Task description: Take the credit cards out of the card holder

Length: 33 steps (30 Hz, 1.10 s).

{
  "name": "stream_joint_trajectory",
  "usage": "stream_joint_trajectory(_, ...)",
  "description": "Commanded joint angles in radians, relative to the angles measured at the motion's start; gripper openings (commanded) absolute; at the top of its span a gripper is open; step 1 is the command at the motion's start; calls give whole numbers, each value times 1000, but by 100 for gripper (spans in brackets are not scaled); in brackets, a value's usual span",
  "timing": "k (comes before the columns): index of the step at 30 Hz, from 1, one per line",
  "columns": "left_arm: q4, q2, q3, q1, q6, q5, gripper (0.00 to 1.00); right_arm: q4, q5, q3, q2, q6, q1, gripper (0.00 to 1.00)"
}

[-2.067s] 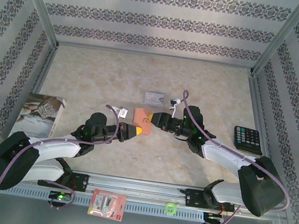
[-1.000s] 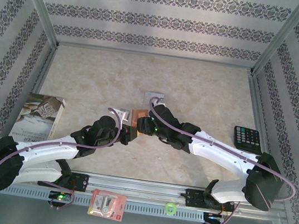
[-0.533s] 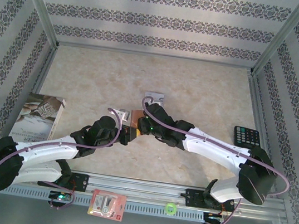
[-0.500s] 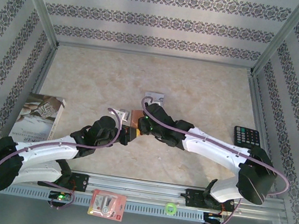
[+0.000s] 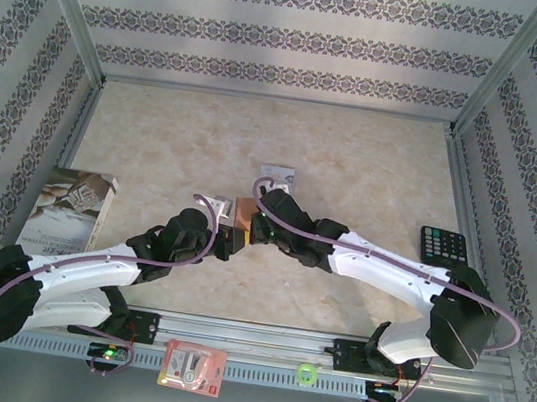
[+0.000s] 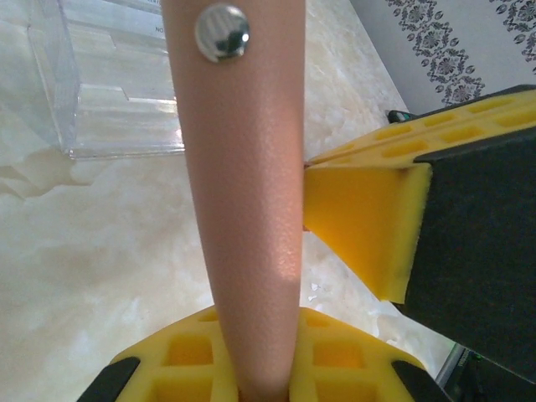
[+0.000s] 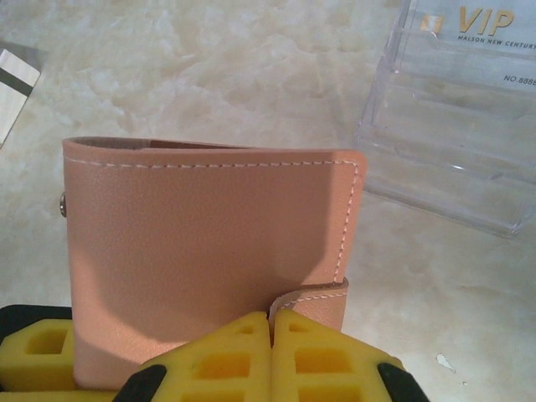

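Observation:
The reddish-brown card holder is held upright in the air above mid-table between both arms. My left gripper is shut on its lower edge; its snap stud shows near the top. From the other side, my right gripper is shut on the holder's thin stitched flap. One silvery credit card with a dark band lies flat just beyond; its corner shows in the right wrist view. A clear plastic sleeve printed "VIP" lies beside the holder.
A black calculator lies at the right wall and a printed magazine at the left. On the near rail sit a red-and-white packet and a green ring. Patterned walls close in three sides.
My right gripper has closed from half open onto the holder's flap, and its arm has edged left. The left gripper has kept its grip and place.

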Motion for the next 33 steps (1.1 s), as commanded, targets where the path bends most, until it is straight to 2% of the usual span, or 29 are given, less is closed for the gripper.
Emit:
stream_joint_trajectory(1, 116, -19, -11, -17, -21, 26, 0, -77, 134, -82, -14, 5, -49, 0)
stream_joint_trajectory(6, 141, 12, -28, -16, -48, 33, 0, -73, 136, -138, -57, 24, -69, 0)
stream_joint_trajectory(11, 99, 83, -1, -12, -74, 82, 0, -58, 61, -181, -122, 12, -82, 0)
stream_joint_trajectory(13, 56, 119, 12, -9, -78, 112, 22, -58, 28, -206, -161, 9, -83, 0)
stream_joint_trajectory(15, -9, 147, 30, 0, -86, 128, 39, -63, -22, -231, -184, 18, -87, 0)
stream_joint_trajectory(16, -53, 161, 43, 9, -87, 143, 44, -62, -44, -247, -190, 27, -87, 0)
stream_joint_trajectory(19, -143, 225, 80, 35, -80, 199, 48, -57, -84, -294, -206, 56, -84, 0)
stream_joint_trajectory(25, -183, 349, 109, 60, -67, 292, 54, -50, -110, -344, -197, 103, -75, 0)
stream_joint_trajectory(29, -207, 266, 112, 71, -52, 248, 61, -34, -126, -319, -212, 102, -59, 0)
stream_joint_trajectory(31, -232, 184, 113, 76, -36, 201, 67, -22, -159, -280, -208, 80, -53, 0)
stream_joint_trajectory(33, -285, 115, 125, 82, -10, 158, 69, -7, -200, -237, -194, 58, -48, 0)
